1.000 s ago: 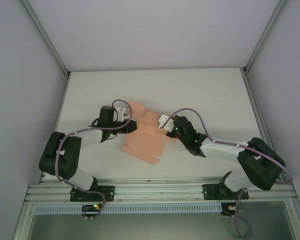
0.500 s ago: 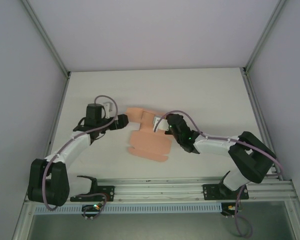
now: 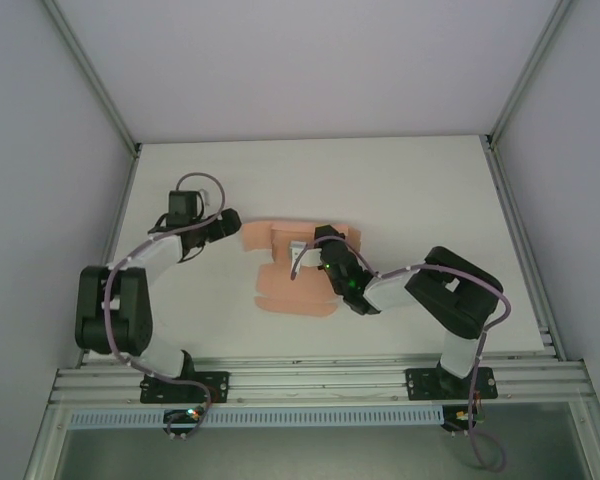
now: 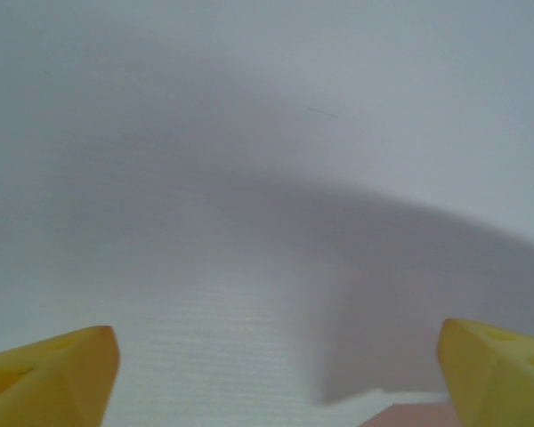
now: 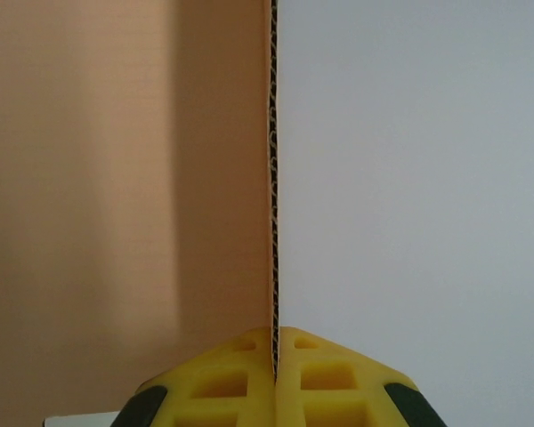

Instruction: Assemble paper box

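The paper box (image 3: 290, 295) is a partly folded salmon-pink die-cut sheet lying mid-table in the top view. My right gripper (image 3: 304, 260) sits over its middle, shut on a raised flap. In the right wrist view that flap's corrugated edge runs straight up from between the shut yellow fingers (image 5: 240, 382) of the right gripper (image 5: 273, 342), with the pink paper box (image 5: 125, 178) face to the left. My left gripper (image 3: 233, 222) stands open just left of the sheet, apart from it. In the left wrist view the left gripper (image 4: 276, 382) has its yellow fingertips (image 4: 53, 378) spread wide, and a corner of the paper box (image 4: 409, 418) shows at the bottom.
The white table (image 3: 410, 190) is walled by grey panels left, right and behind. An aluminium rail (image 3: 320, 380) carrying both arm bases runs along the near edge. The right arm's elbow (image 3: 460, 290) is folded close to the sheet's right side.
The left gripper opened, let go of the sheet and drew back left. The right gripper moved left with the flap, and the sheet turned and shifted with it.
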Robot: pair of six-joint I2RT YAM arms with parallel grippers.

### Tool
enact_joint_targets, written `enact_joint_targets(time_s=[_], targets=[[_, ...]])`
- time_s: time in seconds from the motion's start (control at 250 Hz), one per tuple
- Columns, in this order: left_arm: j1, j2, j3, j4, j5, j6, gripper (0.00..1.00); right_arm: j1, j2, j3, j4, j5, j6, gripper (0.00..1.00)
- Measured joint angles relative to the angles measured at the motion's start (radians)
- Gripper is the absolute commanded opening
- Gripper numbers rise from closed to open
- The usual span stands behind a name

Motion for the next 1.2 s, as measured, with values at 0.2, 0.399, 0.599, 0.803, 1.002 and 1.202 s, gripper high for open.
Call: enact_joint_targets(time_s=[0.2, 0.399, 0.599, 0.803, 1.002, 1.202], targets=[[-0.05, 0.035, 0.001, 0.064, 0.08, 0.034, 0.57, -0.001, -0.018, 0.0, -0.053, 0.012, 0.047, 0.0], [-0.113, 0.021, -0.064, 0.187, 0.218, 0.048, 0.43, -0.002, -0.026, 0.0, -0.069, 0.015, 0.076, 0.0], [-0.154, 0.013, -0.149, 0.249, 0.325, 0.052, 0.42, -0.002, -0.026, 0.0, -0.067, 0.025, 0.098, 0.0], [-0.189, 0.013, -0.163, 0.294, 0.366, 0.063, 0.42, -0.002, -0.026, -0.001, -0.06, 0.03, 0.099, 0.0], [-0.203, 0.013, -0.158, 0.282, 0.349, 0.114, 0.5, -0.003, -0.026, -0.009, -0.056, 0.029, 0.102, 0.0], [-0.236, 0.0, -0.161, 0.281, 0.295, 0.177, 0.52, -0.01, -0.026, -0.022, -0.028, 0.036, 0.079, 0.0]])
